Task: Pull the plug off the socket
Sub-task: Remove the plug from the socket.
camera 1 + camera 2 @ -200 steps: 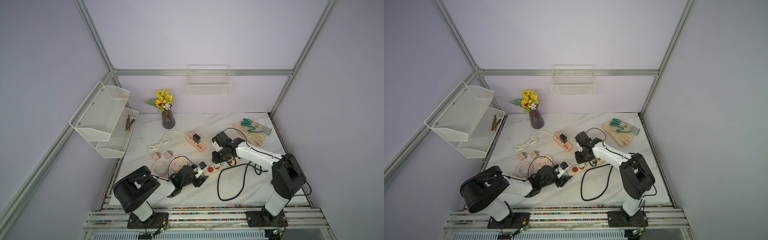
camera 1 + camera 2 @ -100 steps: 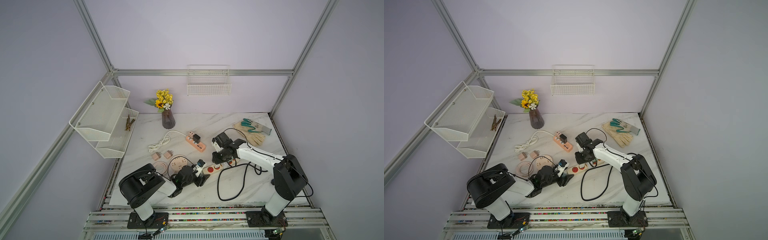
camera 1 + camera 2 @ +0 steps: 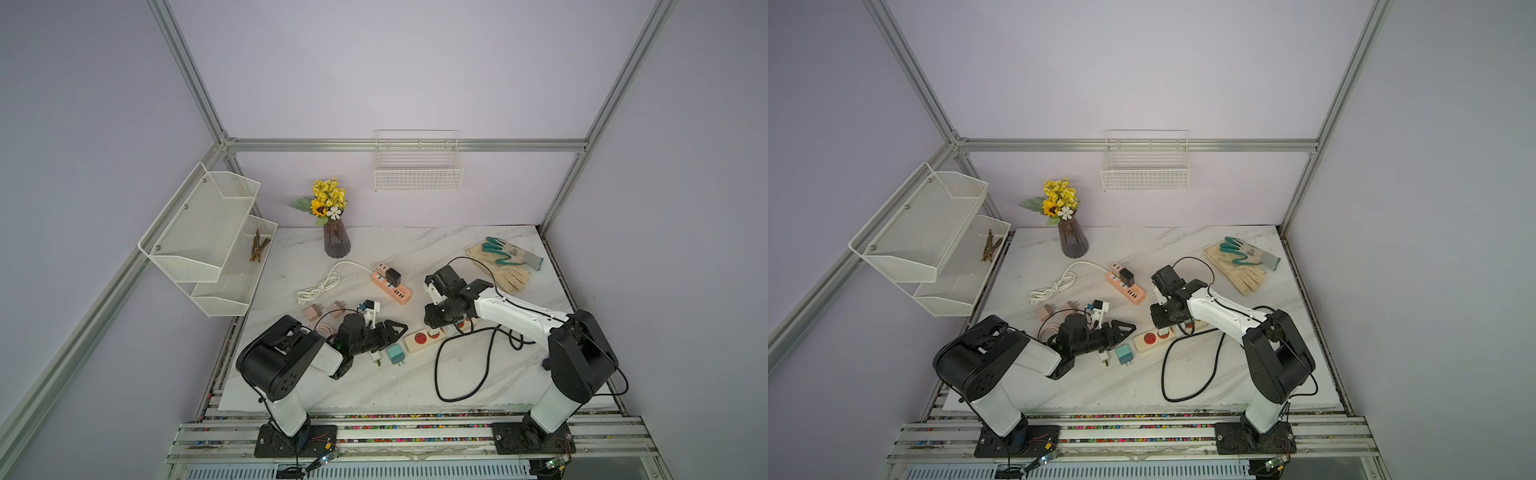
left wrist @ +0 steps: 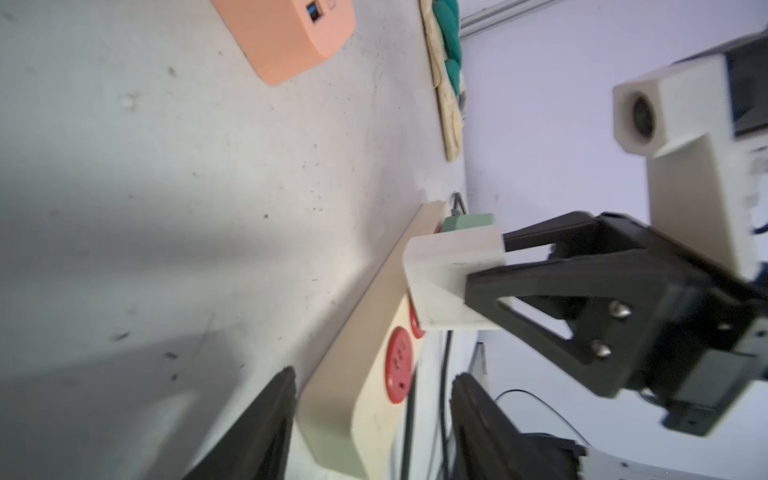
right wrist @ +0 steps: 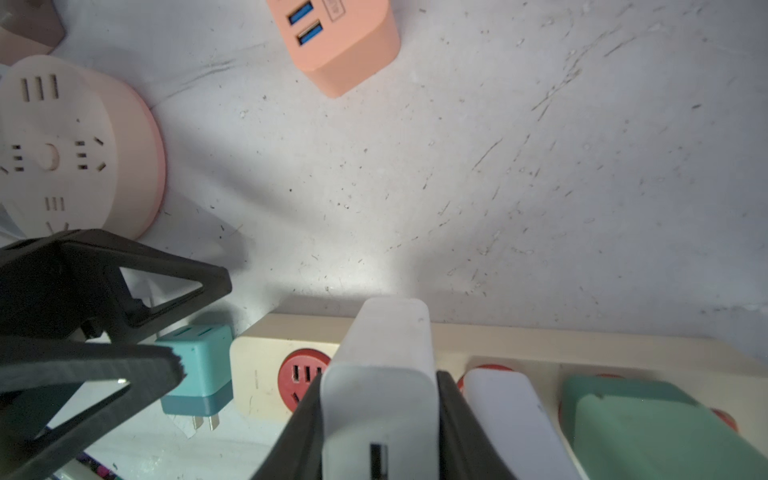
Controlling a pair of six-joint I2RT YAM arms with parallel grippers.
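Note:
A cream power strip with red sockets lies near the table's front middle. My right gripper is shut on a white plug that stands in the strip. Beside it in the strip sit another white plug and a green one. My left gripper lies low and open, its fingers just short of the strip's free end, gripping nothing. A loose teal plug lies on the table by that end.
A pink USB strip with a black adapter lies further back. A round pink socket sits left of my left gripper. The strip's black cable loops toward the front. Gloves, a flower vase and a coiled white cord lie behind.
My left wrist has rolled, swinging its camera mount back and to the left, and its jaws have narrowed a little. The right gripper has stayed on the white plug.

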